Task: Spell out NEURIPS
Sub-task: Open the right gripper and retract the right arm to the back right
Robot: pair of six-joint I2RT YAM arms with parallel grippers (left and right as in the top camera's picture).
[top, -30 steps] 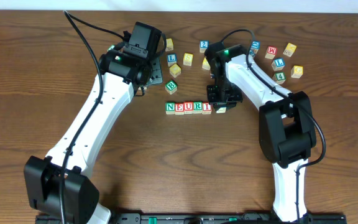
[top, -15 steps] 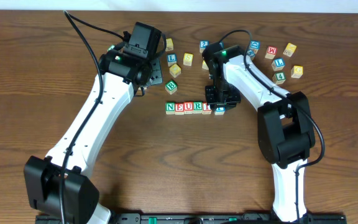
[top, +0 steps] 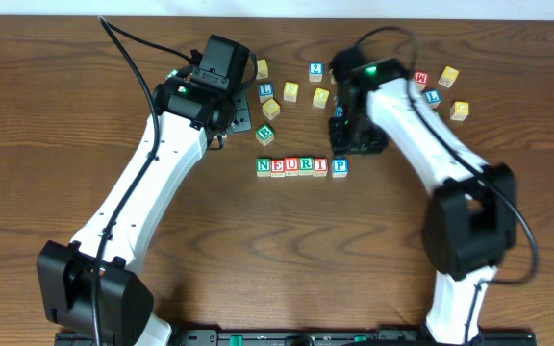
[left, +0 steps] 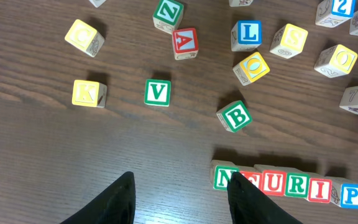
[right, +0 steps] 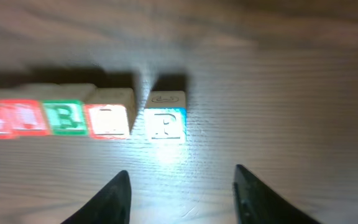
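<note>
Backing off the P cube (top: 339, 167), our right claw (right: 182, 190) is spreading wide, holding nothing. We are reading NEURIP along the row (top: 299, 166) on the bench (top: 258, 250); only the S cube (left: 289, 39) is waiting, loose.

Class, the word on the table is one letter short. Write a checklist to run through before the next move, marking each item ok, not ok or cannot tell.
1. Letter row reads N-E-U-R-I-P in order: ok.
2. P block flush against I block: not ok, a narrow gap shows.
3. Right tool open, holding nothing: ok.
4. Left tool open, holding nothing: ok.
5. Yellow S block lying free, nothing on it: ok.
6. Table bare to the right of P: ok.
</note>
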